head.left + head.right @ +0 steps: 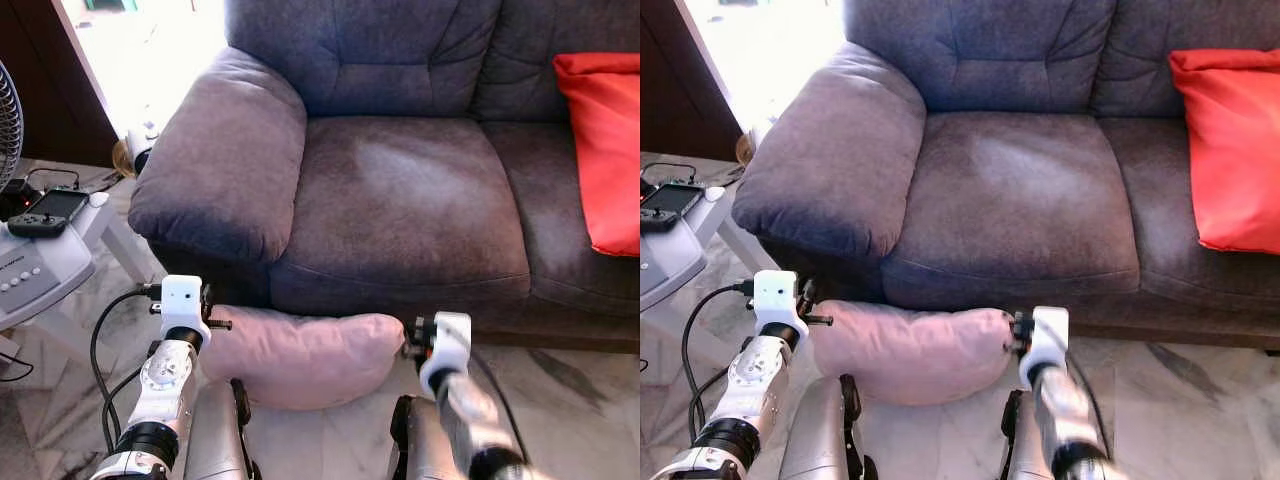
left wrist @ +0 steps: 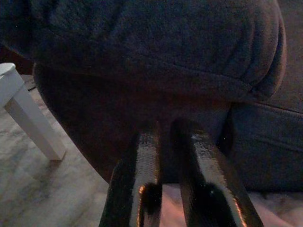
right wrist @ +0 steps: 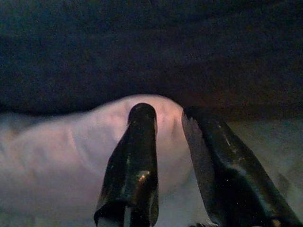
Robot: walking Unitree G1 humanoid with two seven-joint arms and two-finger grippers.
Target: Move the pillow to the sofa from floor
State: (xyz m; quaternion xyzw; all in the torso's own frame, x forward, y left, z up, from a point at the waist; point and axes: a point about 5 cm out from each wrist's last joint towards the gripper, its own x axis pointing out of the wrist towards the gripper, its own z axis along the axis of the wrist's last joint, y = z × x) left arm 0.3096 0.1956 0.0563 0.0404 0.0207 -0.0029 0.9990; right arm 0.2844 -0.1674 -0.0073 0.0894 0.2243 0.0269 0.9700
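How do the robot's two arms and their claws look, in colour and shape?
Both arms are silver with black joint rings and end in white boxy wrist blocks. Black cables loop beside the left arm. The left claw and the right claw each have two long black fingers.
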